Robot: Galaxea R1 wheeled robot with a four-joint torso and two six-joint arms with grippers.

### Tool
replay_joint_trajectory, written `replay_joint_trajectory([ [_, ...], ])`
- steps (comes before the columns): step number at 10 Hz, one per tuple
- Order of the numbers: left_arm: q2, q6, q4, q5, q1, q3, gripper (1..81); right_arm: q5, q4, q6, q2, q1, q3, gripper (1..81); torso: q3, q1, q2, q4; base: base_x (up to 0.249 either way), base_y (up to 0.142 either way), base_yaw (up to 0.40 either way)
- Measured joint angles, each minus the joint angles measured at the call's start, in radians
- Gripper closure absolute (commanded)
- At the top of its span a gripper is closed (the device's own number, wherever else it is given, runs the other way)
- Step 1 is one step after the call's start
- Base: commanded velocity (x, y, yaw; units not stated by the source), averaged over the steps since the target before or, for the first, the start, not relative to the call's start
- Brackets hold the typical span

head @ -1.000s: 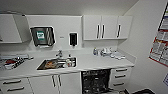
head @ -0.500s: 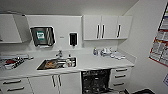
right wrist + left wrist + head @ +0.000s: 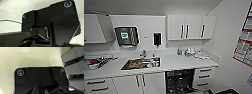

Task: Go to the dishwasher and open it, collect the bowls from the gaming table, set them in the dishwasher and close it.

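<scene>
The dishwasher stands open under the white counter, its dark inside with wire racks showing between white cabinet doors and a stack of drawers. The bowls and the gaming table are out of view. Each wrist view looks past the robot's own dark plate, and I cannot make out the state of either gripper there.
A steel sink with dishes in it is set in the counter, and a dish rack sits at the far left. Drawers flank the dishwasher on the right. Small items stand at the counter's back. A wall with posters closes the right side.
</scene>
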Motion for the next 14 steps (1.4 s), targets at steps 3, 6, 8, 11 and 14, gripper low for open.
replay_joint_trajectory([
  [3, -0.007, 0.000, 0.003, 0.000, 0.001, -0.001, 1.0, 0.023, 0.000, 0.000, -0.014, -0.005, -0.003, 1.0, 0.000, 0.000, 0.000, 0.000, 0.000, 0.000, 0.000],
  [6, -0.004, 0.000, 0.003, 0.001, 0.002, 0.001, 1.0, 0.024, 0.000, 0.000, -0.005, -0.005, -0.002, 1.0, 0.000, 0.000, 0.000, 0.000, 0.000, 0.000, 0.000],
  [8, -0.004, 0.000, 0.004, 0.001, 0.002, 0.001, 1.0, 0.024, 0.000, -0.001, -0.003, -0.005, -0.002, 1.0, 0.000, 0.000, 0.000, 0.000, 0.000, 0.000, 0.000],
  [11, -0.004, 0.000, 0.004, 0.002, 0.002, 0.001, 1.0, 0.024, 0.000, -0.003, -0.001, -0.005, -0.002, 1.0, 0.000, 0.000, 0.000, 0.000, 0.000, 0.000, 0.000],
  [14, -0.007, 0.000, 0.005, 0.001, 0.002, 0.001, 1.0, 0.024, 0.000, -0.003, -0.001, -0.005, -0.002, 1.0, 0.000, 0.000, 0.000, 0.000, 0.000, 0.000, 0.000],
])
